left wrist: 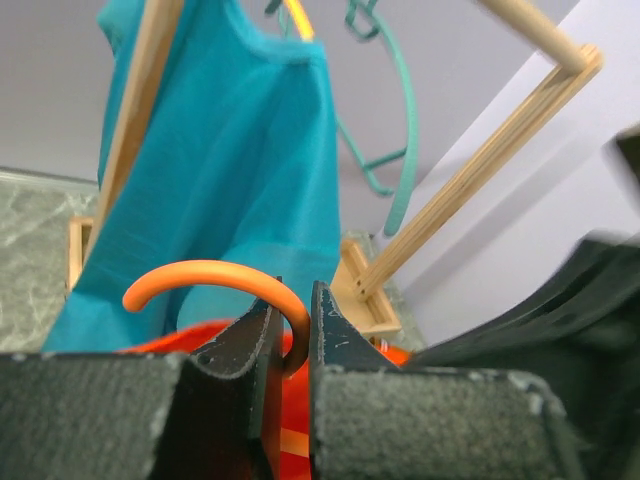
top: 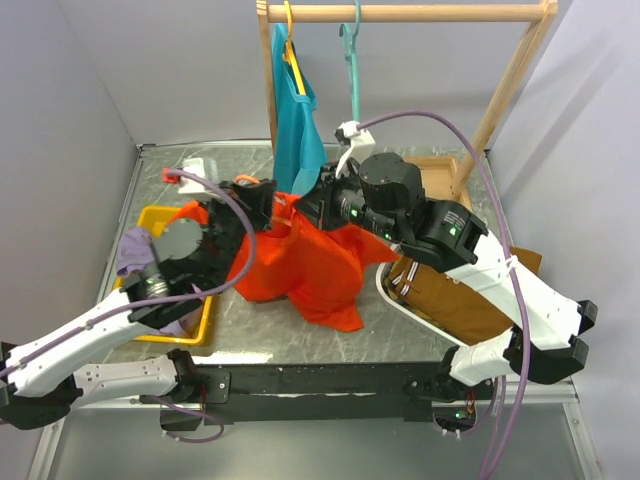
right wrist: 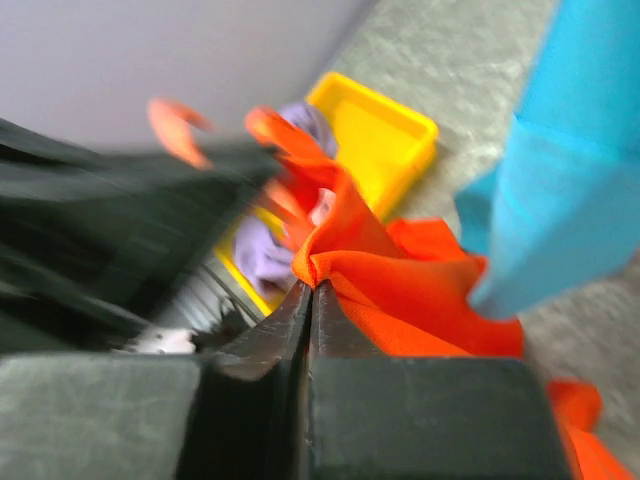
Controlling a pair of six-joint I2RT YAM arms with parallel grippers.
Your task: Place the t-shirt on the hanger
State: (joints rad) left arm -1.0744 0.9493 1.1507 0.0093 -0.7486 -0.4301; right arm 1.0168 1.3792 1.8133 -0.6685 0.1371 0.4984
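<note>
— T-shirt question: where's the bright orange-red short-sleeved t-shirt [top: 310, 268] sitting right now?

— Above the middle of the grey marbled worktop [top: 260, 335], between the two arms. The lower part is hanging above the surface. The top edge is lifted to where both pincers meet, just in front of the wooden rack [top: 400, 13].

— And the thin orange plastic hanger [left wrist: 200, 272]?

— Only its curved hook shows, poking up above the orange cloth. The left pincer [left wrist: 293, 300] has it, fingers almost together and clamped on the hook's stem. The rest is buried in fabric, so I can't tell how it sits inside the shirt.

— Right pincer [right wrist: 310, 290]?

— Closed all the way, with a fold of the t-shirt pinched between its tips. It's right next to the left one.

— Anything else around?

— A teal-blue t-shirt [top: 297, 130] hangs on a yellow hanger [left wrist: 299, 17] from the rack, with a teal hanger [top: 352, 65] beside it on the same rail. On the left, a yellow tray [top: 150, 215] holds a lilac cloth [top: 135, 248], partly under the left arm. On the right, a brown cloth [top: 450, 300] lies in a white tray [top: 385, 295].
</note>
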